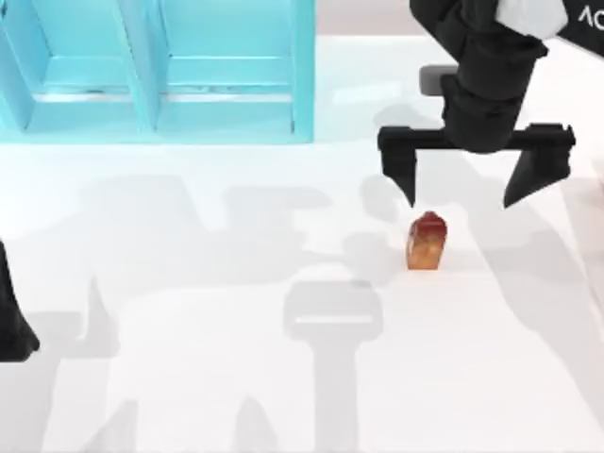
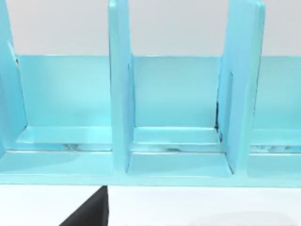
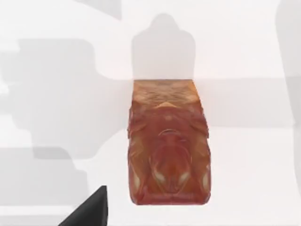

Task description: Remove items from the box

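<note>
Our right gripper (image 1: 460, 189) hangs over the table (image 1: 189, 377) at the right side, fingers spread wide and holding nothing. The orange-brown carton block (image 1: 427, 243) stands on the bare white surface just in front of it, nearer the left fingertip than the right, apart from both.

The block is out of the light-blue box (image 1: 160, 75), which sits at the back left, well apart from it. The box compartments (image 2: 176, 141) that we can see in the left wrist view hold nothing. No cup is to be seen.

Step, as we judge it: either a release just made or an approach to a pick. We cannot tell which from this.

Orientation: the block stands upright, red rounded top up. In the right wrist view its long axis (image 3: 168, 141) runs along the camera's line of sight, the red cap at the near end.

If a regrasp is wanted, the next move calls for shifting the gripper to centre the block between the fingers, then coming down and closing across the narrow sides. If this is a drop-off, we lift clear without knocking it.

Our left arm (image 1: 11, 321) is parked at the left edge of the table.
</note>
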Motion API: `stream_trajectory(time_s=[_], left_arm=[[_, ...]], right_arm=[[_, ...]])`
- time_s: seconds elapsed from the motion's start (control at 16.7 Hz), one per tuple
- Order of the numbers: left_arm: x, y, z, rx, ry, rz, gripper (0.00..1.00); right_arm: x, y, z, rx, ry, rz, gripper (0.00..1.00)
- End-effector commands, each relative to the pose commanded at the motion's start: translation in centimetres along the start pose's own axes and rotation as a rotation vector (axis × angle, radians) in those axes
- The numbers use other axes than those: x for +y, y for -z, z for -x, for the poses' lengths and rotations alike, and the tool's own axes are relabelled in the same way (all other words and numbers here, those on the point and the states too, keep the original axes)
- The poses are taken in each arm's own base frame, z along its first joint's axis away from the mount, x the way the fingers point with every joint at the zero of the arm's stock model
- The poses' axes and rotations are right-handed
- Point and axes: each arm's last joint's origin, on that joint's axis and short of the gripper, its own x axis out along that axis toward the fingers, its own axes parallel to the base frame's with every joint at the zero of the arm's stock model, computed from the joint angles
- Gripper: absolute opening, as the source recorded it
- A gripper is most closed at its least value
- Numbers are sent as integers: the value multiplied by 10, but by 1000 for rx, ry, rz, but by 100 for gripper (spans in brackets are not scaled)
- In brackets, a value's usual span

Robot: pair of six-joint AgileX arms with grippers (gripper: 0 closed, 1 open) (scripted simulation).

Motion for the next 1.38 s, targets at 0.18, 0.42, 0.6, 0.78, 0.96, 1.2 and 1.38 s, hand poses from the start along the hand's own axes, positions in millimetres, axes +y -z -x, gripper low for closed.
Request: stream_trajectory(time_s=[0.18,0.42,0.6,0.78,0.96,1.2,1.38], left_arm=[[0,0,0,0,0,0,100],[0,0,0,0,0,0,100],[0,0,0,0,0,0,100],[0,0,0,0,0,0,100],[0,0,0,0,0,0,100],[0,0,0,0,0,0,100],[0,0,0,0,0,0,100]], right_arm=[[-63,-19,5,36,3,-25,100],[-186,-27,21,53,-1,-21,100],[-276,-12,31,37,-6,2,100],[-337,13,44,-2,-7,6,100],[-360,27,53,-32,-10,8,100],[-360,27,52,-31,-10,10,100],[-361,26,42,-30,-12,8,100]])
